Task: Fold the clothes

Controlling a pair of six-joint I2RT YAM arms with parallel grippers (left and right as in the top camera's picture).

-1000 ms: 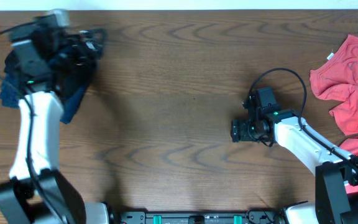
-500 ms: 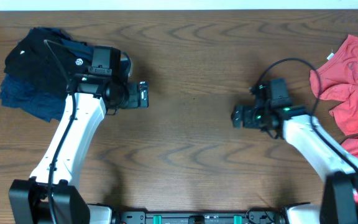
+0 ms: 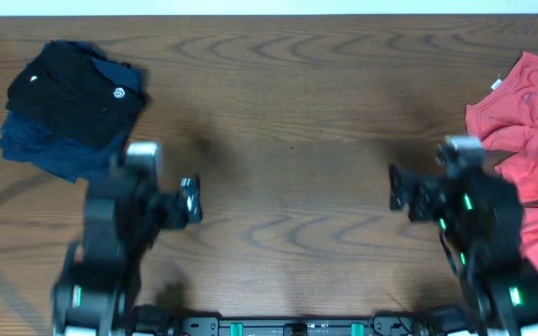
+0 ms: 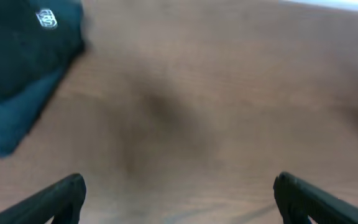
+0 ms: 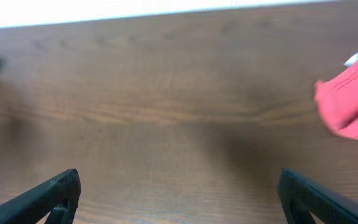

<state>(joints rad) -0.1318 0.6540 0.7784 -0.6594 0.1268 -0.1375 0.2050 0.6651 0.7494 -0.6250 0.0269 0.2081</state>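
A folded black shirt with a small white logo lies on a navy-blue garment at the table's far left; both show in the left wrist view, the shirt above the navy one. A crumpled coral-red garment lies at the right edge, and its edge shows in the right wrist view. My left gripper is open and empty over bare wood, right of the stack; its fingers are wide apart. My right gripper is open and empty, left of the red garment; its fingers are also spread.
The brown wooden table fills the views. A white strip runs along its far edge. The arm bases and a black rail sit at the near edge.
My left arm has pulled back toward the near edge; the right has risen. The left gripper left the black and navy stack and moved right and back. The right gripper moved slightly right.
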